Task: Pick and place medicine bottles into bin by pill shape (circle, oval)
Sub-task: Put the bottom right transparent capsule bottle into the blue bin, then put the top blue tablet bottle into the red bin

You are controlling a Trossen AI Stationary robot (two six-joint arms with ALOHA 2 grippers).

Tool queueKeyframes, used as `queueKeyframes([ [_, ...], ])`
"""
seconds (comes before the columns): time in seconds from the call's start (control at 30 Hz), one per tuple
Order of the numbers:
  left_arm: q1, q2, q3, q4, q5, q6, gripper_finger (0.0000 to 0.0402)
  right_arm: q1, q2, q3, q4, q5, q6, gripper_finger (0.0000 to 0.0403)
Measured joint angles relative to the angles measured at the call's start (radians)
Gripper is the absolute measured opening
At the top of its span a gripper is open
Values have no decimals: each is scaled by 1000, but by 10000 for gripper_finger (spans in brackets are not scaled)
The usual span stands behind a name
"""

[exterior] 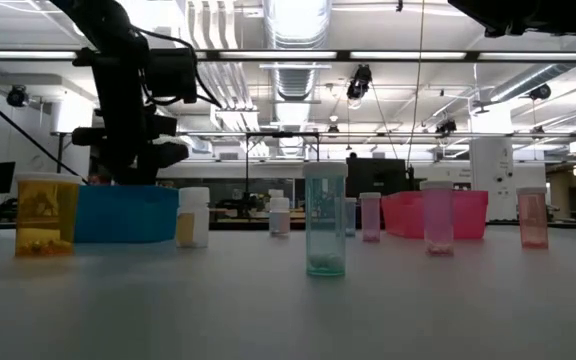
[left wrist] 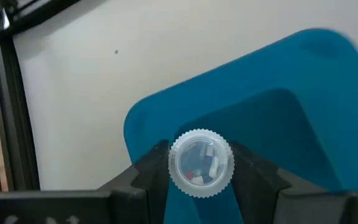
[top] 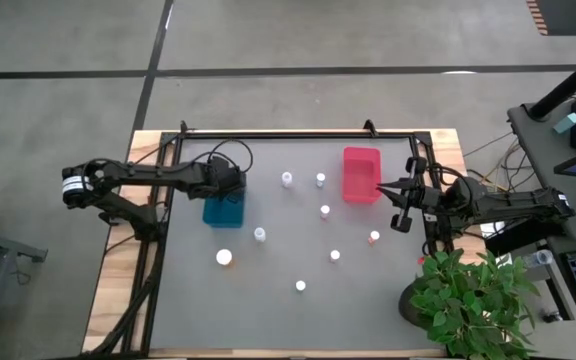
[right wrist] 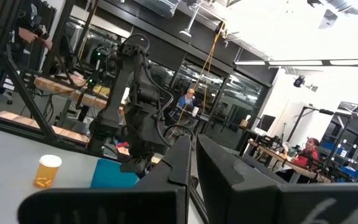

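My left gripper (left wrist: 201, 165) is shut on a small medicine bottle (left wrist: 201, 163) and hangs over the blue bin (left wrist: 272, 112), which stands at the table's left (top: 223, 208). The bottle's round ribbed white end faces the wrist camera, and pills show inside it. Several more white-capped bottles stand upright on the grey table, among them one (top: 287, 179), another (top: 325, 210) and a third (top: 224, 257). The red bin (top: 361, 173) stands at the far right. My right gripper (top: 400, 200) waits shut and empty just right of the red bin. My left gripper pinches the bottle between its two fingers, one on each side of the ribbed white rim (left wrist: 174, 167). The fingers come from above, pointing down. The bottle is lifted clear, above the blue bin's inside.
In the low view the bottles stand in a loose row: an orange one (exterior: 46, 215), a white one (exterior: 193, 217), a teal one (exterior: 325, 220) and pink ones (exterior: 436, 218). A potted plant (top: 473, 295) stands at the table's near right corner. A black frame (top: 298, 135) rims the table.
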State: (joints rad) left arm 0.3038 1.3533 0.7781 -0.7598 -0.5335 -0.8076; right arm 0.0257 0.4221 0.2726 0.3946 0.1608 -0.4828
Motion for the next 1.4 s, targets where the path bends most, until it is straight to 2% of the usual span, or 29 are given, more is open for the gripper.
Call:
queueKeyframes([
  [0.77,0,2,-51,152,-18,-24,128,0,0,0,-1,0,0,18],
  [1.13,0,2,-52,154,-18,-20,194,0,0,0,-1,0,0,18],
  [1.4,0,-24,-25,112,4,76,205,0,0,0,-3,0,24,18],
])
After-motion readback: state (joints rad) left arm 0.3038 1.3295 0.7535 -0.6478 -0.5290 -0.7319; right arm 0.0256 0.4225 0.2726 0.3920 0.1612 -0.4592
